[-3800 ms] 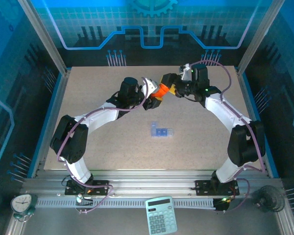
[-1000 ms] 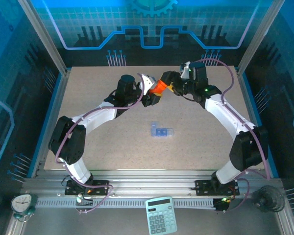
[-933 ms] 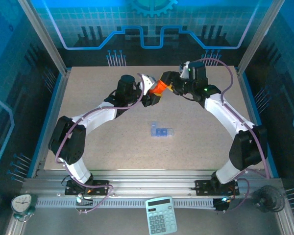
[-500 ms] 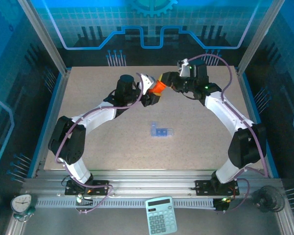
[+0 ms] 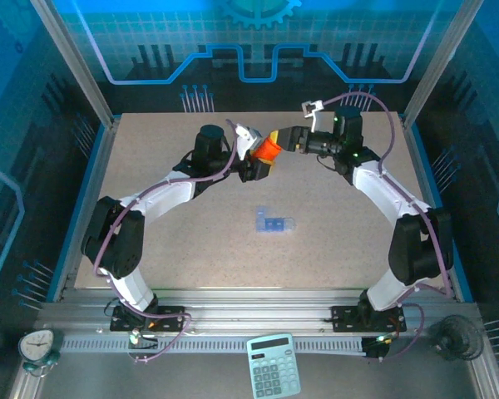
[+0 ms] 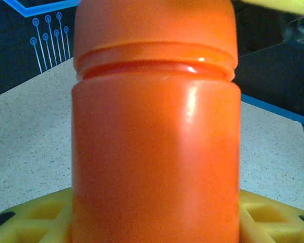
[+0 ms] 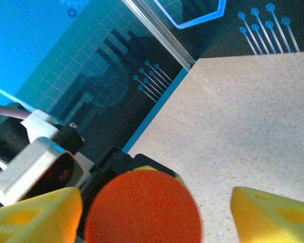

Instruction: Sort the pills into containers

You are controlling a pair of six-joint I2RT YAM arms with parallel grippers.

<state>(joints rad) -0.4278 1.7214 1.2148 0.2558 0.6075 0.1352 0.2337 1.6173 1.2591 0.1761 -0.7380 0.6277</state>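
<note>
Presently uncapping: left gripper (image 5: 256,158) clamps the orange cylindrical plastic bottle (image 5: 269,150); right gripper (image 5: 281,140) open astride its round orange cap (image 7: 142,210). Next we should close and twist.

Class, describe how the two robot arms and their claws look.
The left arm and right arm have white shells, black joints and looping lilac cables. The left claw and right claw carry yellow fingers with cut-out hollows.

bottle (image 6: 157,152): orange
cap (image 7: 142,207): orange
pill box (image 5: 274,223): see-through blue
bench (image 5: 191,241): beige, speckled
fingers (image 7: 35,212): yellow
calculator (image 5: 274,366): teal
</note>
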